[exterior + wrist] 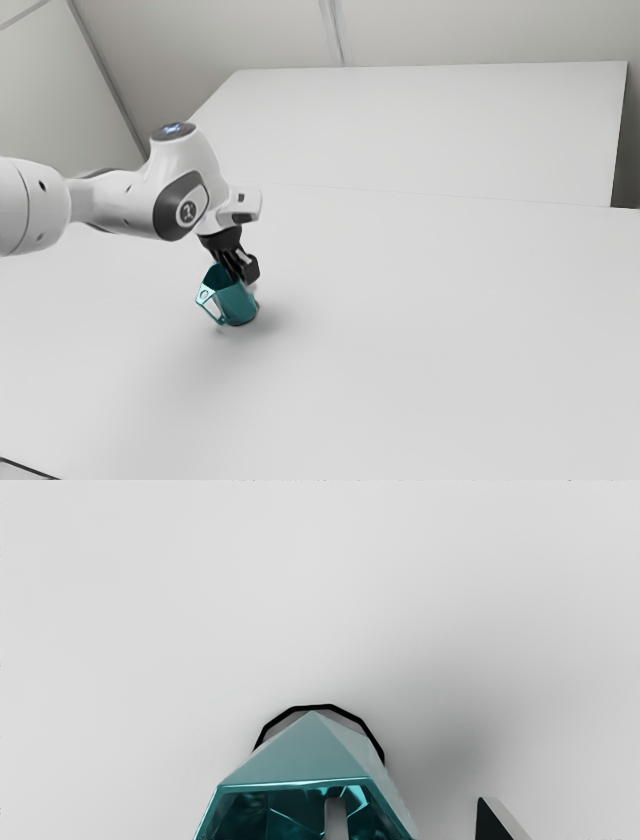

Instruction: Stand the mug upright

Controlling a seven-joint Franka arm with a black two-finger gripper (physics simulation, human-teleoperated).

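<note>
Gripper (243, 284) at the mug (236, 304), fingers (335, 817) apart: one inside the mouth, other outside, clear of the wall. Mug's on the table (420, 340), below the hand, mouth up, handle (208, 304) toward the exterior view's left. Can't tell if its base sits fully flat.

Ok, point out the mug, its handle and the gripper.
Mug (305, 755), wrist view, on its outer wall.
Handle (208, 312), exterior view, on its outer bar.
Gripper (409, 804), wrist view, midway between its fingertips.

Glossy teal mug (236, 303), metallic-looking, w/ matt white table (420, 330)
</note>
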